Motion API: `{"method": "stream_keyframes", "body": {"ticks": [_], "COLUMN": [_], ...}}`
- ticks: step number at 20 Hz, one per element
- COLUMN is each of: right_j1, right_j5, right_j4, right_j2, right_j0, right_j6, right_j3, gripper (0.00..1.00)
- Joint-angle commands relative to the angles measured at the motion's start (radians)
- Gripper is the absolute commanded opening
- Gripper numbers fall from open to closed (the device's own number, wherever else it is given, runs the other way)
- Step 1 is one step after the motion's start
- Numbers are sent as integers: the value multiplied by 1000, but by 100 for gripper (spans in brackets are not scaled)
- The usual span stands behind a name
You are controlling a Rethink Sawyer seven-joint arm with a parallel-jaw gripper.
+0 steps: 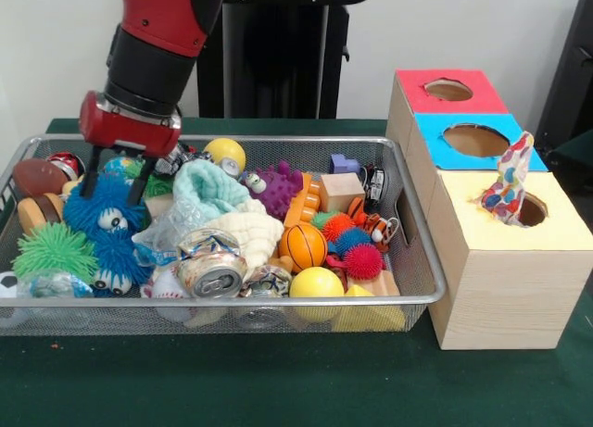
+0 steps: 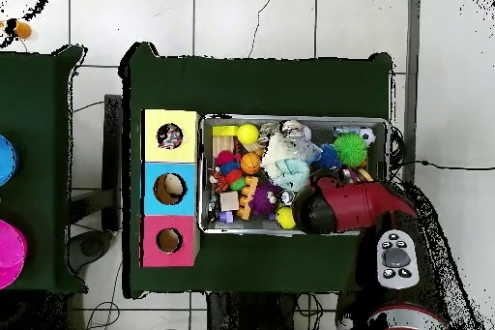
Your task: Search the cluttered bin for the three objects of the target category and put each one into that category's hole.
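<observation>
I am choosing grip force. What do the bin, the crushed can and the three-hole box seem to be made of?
Bin: fine metal wire mesh, silvery rim. Crushed can: thin shiny metal, probably aluminium, dented. Box: pale wood by its grain, tops painted matte red, blue, yellow.

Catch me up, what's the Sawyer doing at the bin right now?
The red and black arm's claw hangs open over the wire mesh bin, just above the fuzzy blue toy with googly eyes at one end of the clutter. It holds nothing. Beside the bin stands the wooden box with red, blue and yellow tops; a colourful spotted cloth piece sticks out of the yellow hole.
</observation>
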Motion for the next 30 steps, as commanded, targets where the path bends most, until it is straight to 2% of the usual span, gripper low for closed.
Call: {"method": "stream_keyframes", "body": {"ticks": [1,4,6,14,21,24,25,30], "right_j1": [83,120,135,160,153,142,141,127], "right_j5": [18,18,61,146,249,246,227,172], "right_j4": [-52,-43,-14,43,181,222,227,245], "right_j2": [92,79,93,123,177,197,198,230], "right_j0": [-69,-72,-88,-111,-160,-177,-177,-193], "right_j6": [-24,7,8,8,39,48,46,65], "right_j3": [-63,-64,-49,-6,54,80,85,112], "gripper": [100,100,100,100,100,100,0,0]}}
